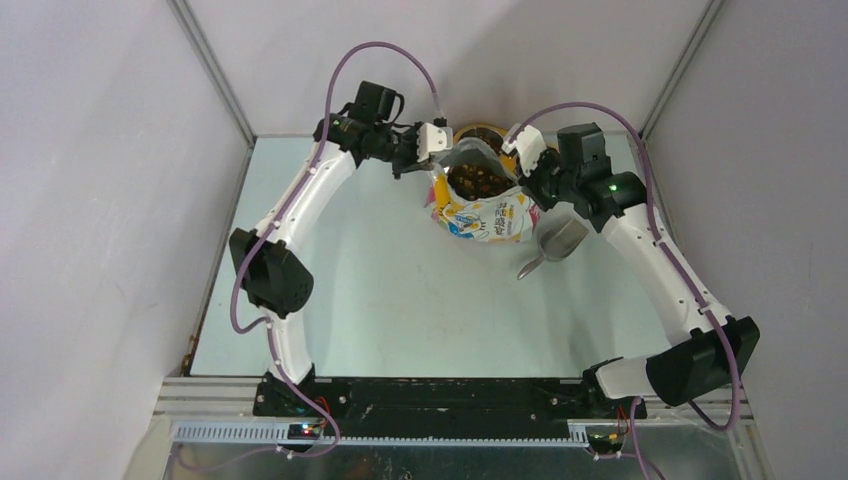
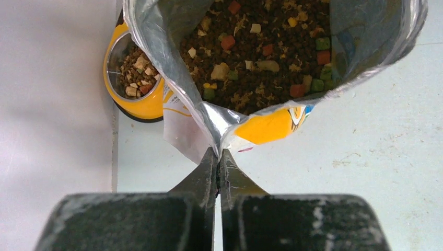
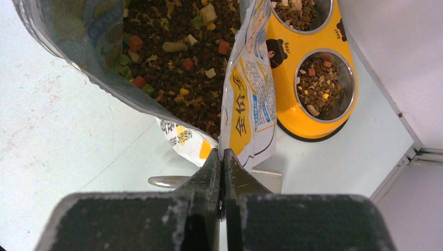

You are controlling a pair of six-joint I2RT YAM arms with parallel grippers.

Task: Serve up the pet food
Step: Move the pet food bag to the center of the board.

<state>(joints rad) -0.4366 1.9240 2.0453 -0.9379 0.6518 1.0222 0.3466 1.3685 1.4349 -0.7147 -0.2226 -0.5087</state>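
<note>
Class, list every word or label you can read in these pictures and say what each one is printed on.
"Bear": on the yellow feeder, beside a cartoon bear face.
"全价": large dark characters on the bag.
Small blue print beside them: too small to read.
Bag front in the top view: blurred, unreadable.

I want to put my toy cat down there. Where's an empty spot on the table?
The big bare patch of table lies between the left arm and right arm, nearer than the bag. The far middle is crowded: bag, yellow feeder behind it, scoop at its right, left fingers and right fingers pinching its edges.
</note>
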